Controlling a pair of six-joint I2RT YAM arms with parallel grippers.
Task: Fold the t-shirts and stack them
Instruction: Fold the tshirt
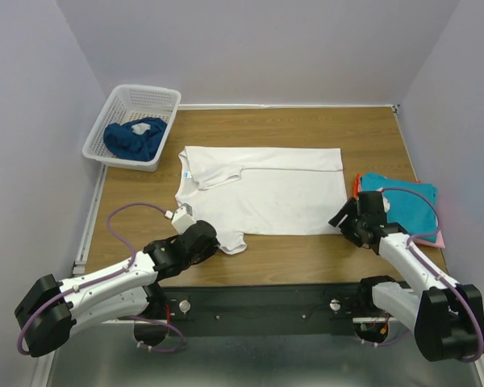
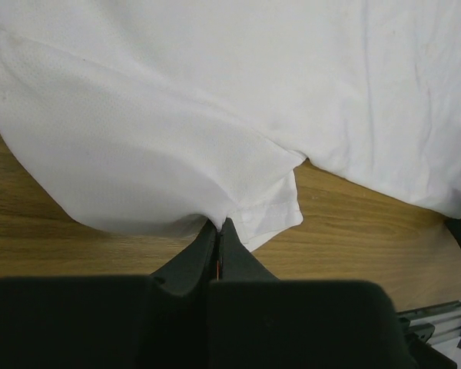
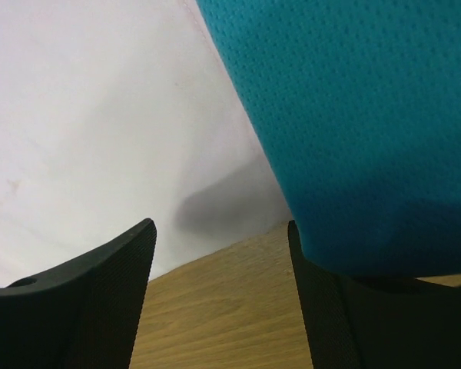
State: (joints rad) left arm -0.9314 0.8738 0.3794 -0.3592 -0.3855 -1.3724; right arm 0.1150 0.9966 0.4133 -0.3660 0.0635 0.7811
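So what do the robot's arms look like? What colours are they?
Both the left arm and right arm have smooth white tube sections joined by chunky black round joints. A thin purple cable loops along each one. The left gripper and right gripper are black, each with two wedge-shaped fingers.

Overhead from behind, wrists close-up (sharing the white t-shirt [image 1: 266, 193])

Right tool [image 3: 219, 231] spread wide, nothing btwn its black fingers [image 3: 100, 300]. White t-shirt [image 3: 84, 115] fills upper left. Teal t-shirt [image 3: 353, 115] upper right, edge lying over one finger. Wood table [image 3: 223, 315] shows btwn fingers.
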